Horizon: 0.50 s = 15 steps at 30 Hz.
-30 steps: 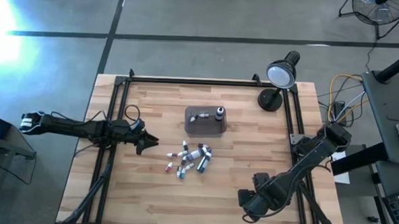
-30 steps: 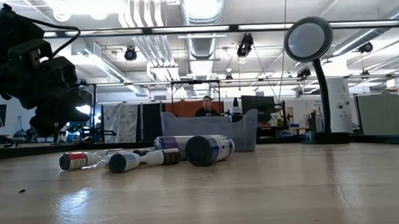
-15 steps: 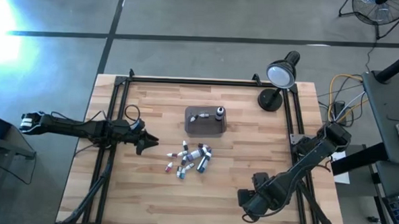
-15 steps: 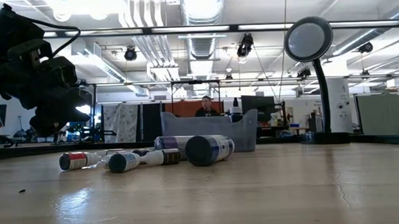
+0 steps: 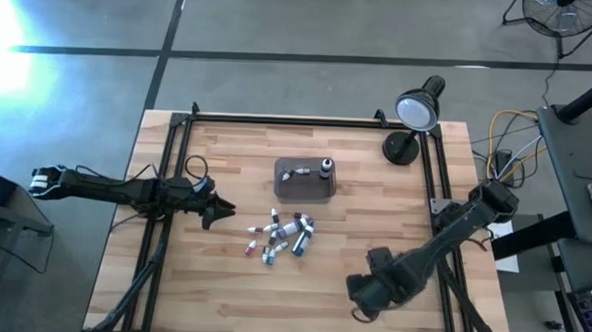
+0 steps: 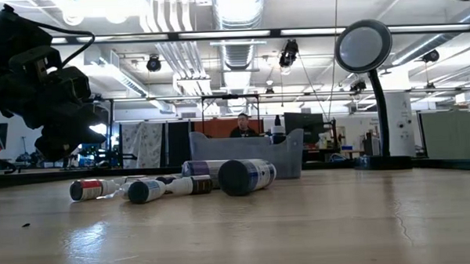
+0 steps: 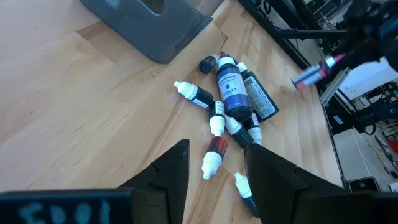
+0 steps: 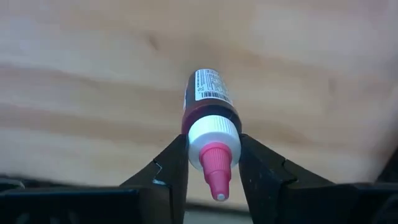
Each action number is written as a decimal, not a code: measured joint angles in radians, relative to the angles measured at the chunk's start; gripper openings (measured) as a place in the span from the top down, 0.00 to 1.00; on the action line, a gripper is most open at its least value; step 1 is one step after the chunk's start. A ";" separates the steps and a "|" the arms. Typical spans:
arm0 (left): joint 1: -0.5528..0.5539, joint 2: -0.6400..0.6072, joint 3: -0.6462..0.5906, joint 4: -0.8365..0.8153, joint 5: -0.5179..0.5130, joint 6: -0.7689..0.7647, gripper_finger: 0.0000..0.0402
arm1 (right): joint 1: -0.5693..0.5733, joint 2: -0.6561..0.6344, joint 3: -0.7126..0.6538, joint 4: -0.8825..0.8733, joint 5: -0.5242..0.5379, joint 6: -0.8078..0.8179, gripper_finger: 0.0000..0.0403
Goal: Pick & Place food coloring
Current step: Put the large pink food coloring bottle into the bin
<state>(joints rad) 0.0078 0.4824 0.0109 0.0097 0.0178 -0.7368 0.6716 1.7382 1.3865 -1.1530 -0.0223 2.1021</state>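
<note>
Food coloring bottles [image 5: 278,236] lie in a loose heap mid-counter [image 5: 351,279], just ahead of the left end effector [image 5: 217,213], whose fingers [image 7: 171,171] stand parted with nothing between them. A grey tray [image 5: 304,179] sits beyond the heap, farther from that end effector, with three bottles inside. The right end effector [image 5: 363,292], well apart from the heap near the counter's front edge, clamps one bottle [image 8: 208,115] with a white collar and pink tip between its fingers [image 8: 174,163].
</note>
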 joint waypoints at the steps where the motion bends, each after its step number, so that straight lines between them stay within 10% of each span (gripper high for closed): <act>1: 0.000 0.000 0.000 0.000 0.000 0.000 0.67 | -0.022 0.000 0.016 -0.025 0.027 -0.055 0.74; 15: -0.003 0.000 0.000 0.001 0.017 -0.126 0.67 | -0.478 0.019 0.317 -0.116 0.281 -0.967 0.74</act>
<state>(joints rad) 0.0050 0.4824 0.0109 0.0109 0.0349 -0.8626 0.1938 1.7568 1.7039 -1.2694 0.2586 1.1349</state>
